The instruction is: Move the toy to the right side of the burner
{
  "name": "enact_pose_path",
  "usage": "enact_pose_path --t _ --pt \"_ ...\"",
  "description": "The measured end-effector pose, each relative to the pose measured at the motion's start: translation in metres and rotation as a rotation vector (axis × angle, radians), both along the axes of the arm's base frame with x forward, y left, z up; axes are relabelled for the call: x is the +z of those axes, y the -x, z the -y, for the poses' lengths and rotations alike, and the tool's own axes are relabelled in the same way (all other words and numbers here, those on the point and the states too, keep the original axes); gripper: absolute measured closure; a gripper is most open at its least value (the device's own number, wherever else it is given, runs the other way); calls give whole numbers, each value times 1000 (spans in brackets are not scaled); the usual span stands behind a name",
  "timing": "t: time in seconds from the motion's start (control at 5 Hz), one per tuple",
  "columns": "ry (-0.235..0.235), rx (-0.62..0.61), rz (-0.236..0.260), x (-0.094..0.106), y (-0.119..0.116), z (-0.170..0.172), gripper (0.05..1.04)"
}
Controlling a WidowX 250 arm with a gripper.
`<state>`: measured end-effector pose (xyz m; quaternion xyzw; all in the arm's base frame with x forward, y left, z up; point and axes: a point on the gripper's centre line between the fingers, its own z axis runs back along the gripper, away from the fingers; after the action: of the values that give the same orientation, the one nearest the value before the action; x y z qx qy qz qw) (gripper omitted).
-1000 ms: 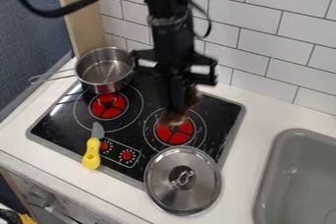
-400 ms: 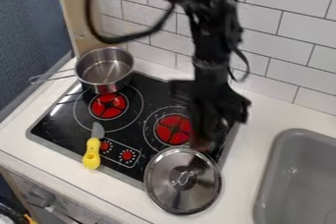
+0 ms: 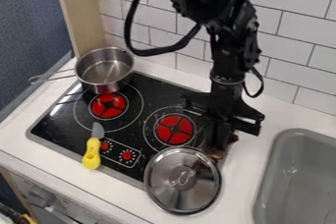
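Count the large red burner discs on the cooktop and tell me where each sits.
2: the left disc, just in front of the steel pot, and the right disc, behind the lid.

White counter (image 3: 279, 112) with black stovetop (image 3: 58, 124) bears pot (image 3: 103, 81), knife (image 3: 93, 152), lid (image 3: 172, 188).

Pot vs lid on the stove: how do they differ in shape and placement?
The pot is deep and open; the lid is shallow.
The pot has a long side handle, the lid a small loop on top.
The pot sits at the far left, the lid at the near edge.
Both: round, silvery.
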<state>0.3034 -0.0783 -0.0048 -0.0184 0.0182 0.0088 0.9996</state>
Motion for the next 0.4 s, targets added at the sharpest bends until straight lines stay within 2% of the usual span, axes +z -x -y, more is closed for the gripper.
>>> enact_pose_path --t 0.2,0.4 --pt "-4 12 13 1 -8 1 739" --pt "8 27 -10 1 -6 -2 439"
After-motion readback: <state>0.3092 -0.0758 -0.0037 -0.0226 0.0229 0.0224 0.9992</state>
